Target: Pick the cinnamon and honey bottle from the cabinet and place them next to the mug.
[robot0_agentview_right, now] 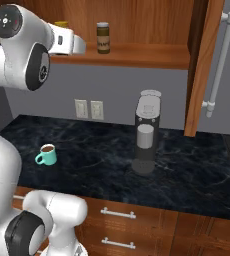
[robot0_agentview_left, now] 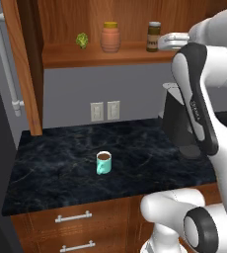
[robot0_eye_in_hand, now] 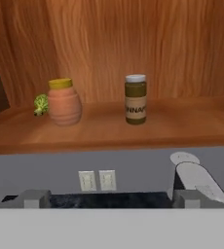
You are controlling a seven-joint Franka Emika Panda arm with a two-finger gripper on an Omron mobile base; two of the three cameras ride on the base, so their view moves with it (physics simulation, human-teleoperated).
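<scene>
Wooden cabinet (robot0_eye_in_hand: 133, 39), black marbled counter (robot0_agentview_left: 61, 168)

Cabinet shelf (robot0_eye_in_hand: 172, 127): honey bottle (robot0_eye_in_hand: 64, 102), cinnamon (robot0_eye_in_hand: 135, 99) at its 3 o'clock, small green item (robot0_eye_in_hand: 41, 104) at 9 o'clock. Counter (robot0_agentview_left: 61, 168): mug (robot0_agentview_left: 103, 162), coffee machine (robot0_agentview_right: 147, 131).

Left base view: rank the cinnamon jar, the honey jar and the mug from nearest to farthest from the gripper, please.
The gripper is open at shelf height, right of the jars.
1. Cinnamon jar: on the cabinet shelf, just left of the gripper.
2. Honey jar: farther left on the same shelf.
3. Mug: down on the counter, well below the shelf.
</scene>
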